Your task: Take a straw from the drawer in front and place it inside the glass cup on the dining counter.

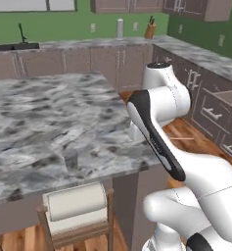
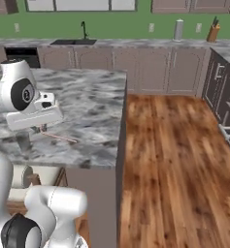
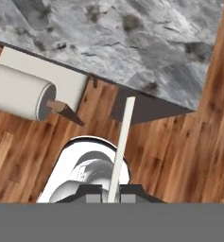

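Currently the gripper (image 3: 108, 198) is clenched on the straw (image 3: 122, 144), which runs up from between the finger tips toward the dark edge of the dining counter (image 3: 146, 42). From the right base camera the straw (image 2: 58, 137) hangs over the marbled top near the counter's front edge. The glass cup (image 1: 70, 160) stands upright on that top, close to the front edge. Below it, a wooden chair with a cream cushion stands at the counter.
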Controlling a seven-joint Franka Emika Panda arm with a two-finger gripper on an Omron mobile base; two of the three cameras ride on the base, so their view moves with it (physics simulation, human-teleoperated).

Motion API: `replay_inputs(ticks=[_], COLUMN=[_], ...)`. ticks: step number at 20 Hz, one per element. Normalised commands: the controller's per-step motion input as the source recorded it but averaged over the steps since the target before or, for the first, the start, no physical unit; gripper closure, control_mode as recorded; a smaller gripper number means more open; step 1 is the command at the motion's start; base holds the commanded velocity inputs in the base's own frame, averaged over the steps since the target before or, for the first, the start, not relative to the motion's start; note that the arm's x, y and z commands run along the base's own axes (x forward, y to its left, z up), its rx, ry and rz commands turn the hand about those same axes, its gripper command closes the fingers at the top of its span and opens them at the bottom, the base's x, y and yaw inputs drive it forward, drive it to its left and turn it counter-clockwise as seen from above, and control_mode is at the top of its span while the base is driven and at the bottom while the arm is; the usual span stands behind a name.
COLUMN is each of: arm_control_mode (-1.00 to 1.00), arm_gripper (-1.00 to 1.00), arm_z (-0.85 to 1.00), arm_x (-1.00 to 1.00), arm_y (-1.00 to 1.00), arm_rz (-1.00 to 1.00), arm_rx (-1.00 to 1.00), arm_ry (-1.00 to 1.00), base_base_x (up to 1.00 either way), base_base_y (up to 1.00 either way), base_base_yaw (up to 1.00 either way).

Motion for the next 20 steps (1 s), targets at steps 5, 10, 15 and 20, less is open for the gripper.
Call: replay_inputs(ticks=[5,10,15,20], arm_control_mode=[1.0,1.0,1.0,1.0], arm_gripper=[1.0,1.0,1.0,1.0], arm_z=[0.0,0.0,0.0,0.0], arm_x=[0.0,0.0,0.0,0.0], arm_y=[0.0,0.0,0.0,0.0], arm_rz=[0.0,0.0,0.0,0.0], arm_rx=[0.0,0.0,0.0,0.0], arm_ry=[0.0,0.0,0.0,0.0], base_base_x=[0.13,0.21,0.84,1.0], base_base_y=[0.63,0.7,0.35,0.15], base_base_yaw=[-0.37,-0.34,-0.06,0.27])
